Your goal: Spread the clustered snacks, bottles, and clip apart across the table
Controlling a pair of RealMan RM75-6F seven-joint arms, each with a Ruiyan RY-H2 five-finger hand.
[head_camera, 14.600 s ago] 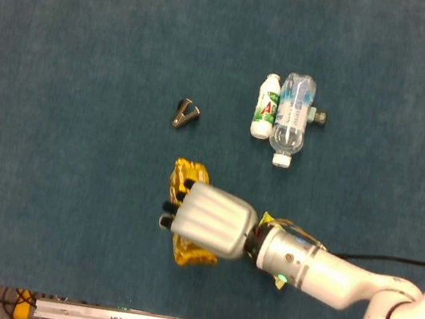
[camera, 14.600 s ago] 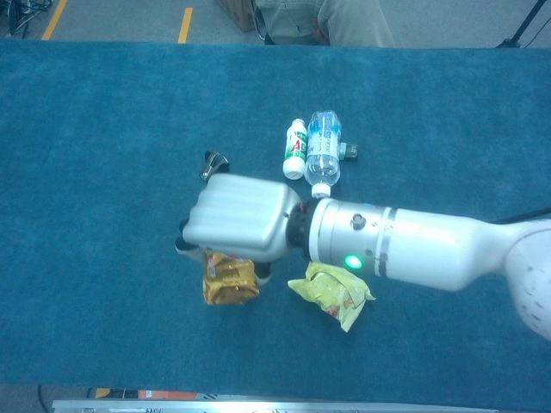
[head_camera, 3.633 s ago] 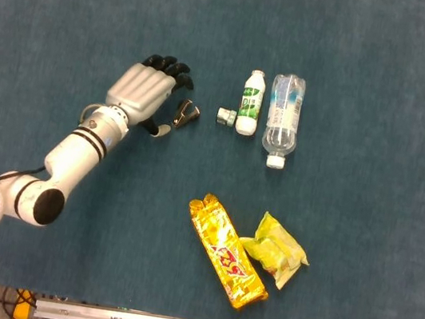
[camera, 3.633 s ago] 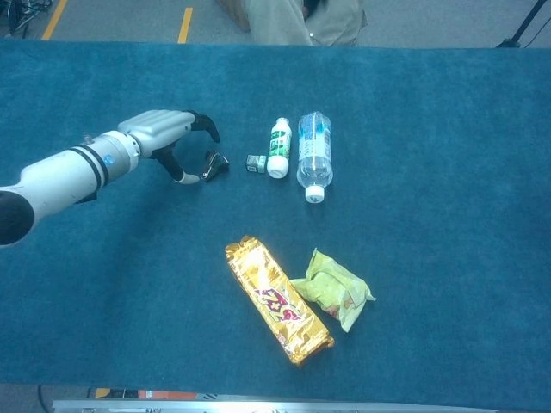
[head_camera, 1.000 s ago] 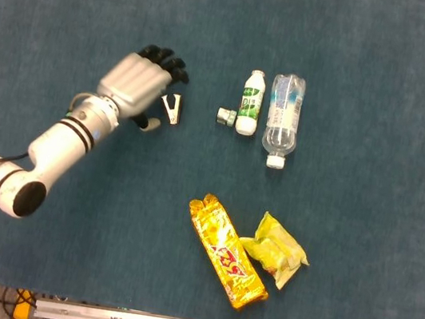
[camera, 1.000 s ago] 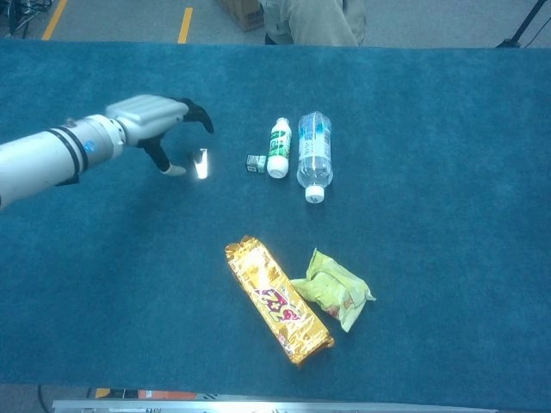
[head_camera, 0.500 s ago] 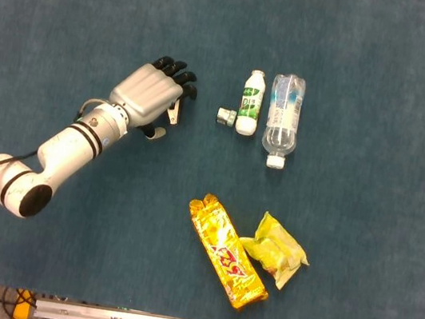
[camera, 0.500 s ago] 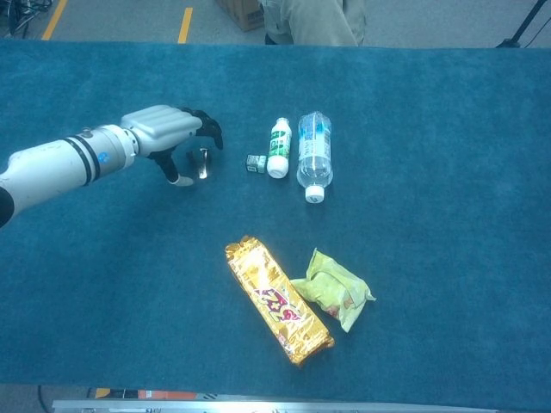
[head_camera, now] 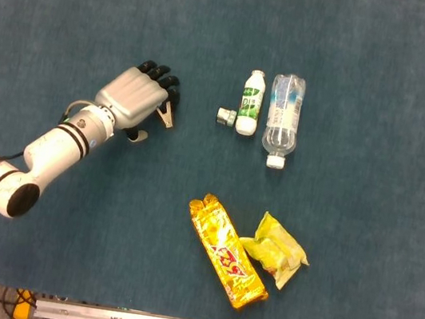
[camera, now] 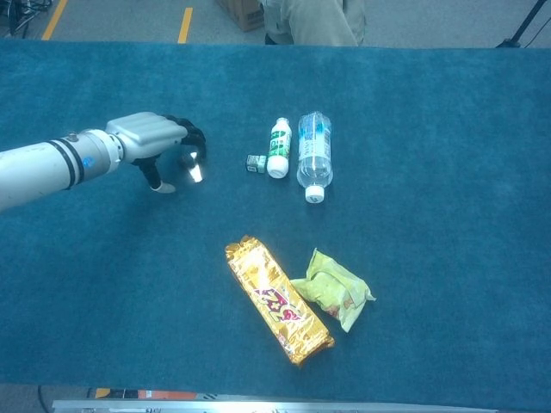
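Blue carpet-like cloth covers the whole table, and beyond its far edge the chest view shows a bare floor with yellow lines and a seated person's legs. Taking the white milk bottle as the landmark: a clear water bottle lies just beside it on the side away from the arm, a small capped object sits touching or almost touching its other side, and the gold snack bar with the crumpled yellow-green snack bag against it lie well apart from it, toward the near edge. The clip is on the arm's side of the small capped object, near it but clearly separate. The left hand is at the clip, dark fingertips curled over its top with the thumb below, and the clip looks tilted up; whether it is truly pinched or only pressed against cannot be told. The right hand is out of sight in both views. The step in hand seems to be shifting the clip farther from the milk bottle. Next, the hand would need a sure grip, or a steady push, and a carry farther from the bottles, without the small metal piece slipping loose.
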